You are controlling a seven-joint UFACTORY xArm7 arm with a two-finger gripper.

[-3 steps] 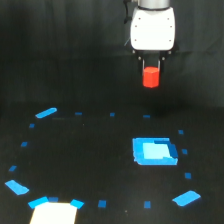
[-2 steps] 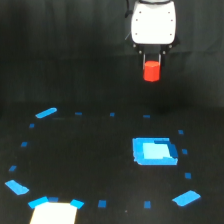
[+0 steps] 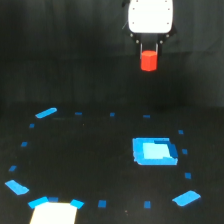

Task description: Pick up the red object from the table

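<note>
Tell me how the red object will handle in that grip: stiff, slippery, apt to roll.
The red object keeps its stubby shape between the gripper fingers, so it is probably rigid. Its matte look suggests little slip. If it is round, it might roll once laid sideways on the table.

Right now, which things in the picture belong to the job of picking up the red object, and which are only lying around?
Belong to the job:
- red object, held in the air
- gripper, closed on it
- table, black

Only lying around:
- blue square patch
- white patch at the bottom edge
- small blue tape marks in a ring
</note>
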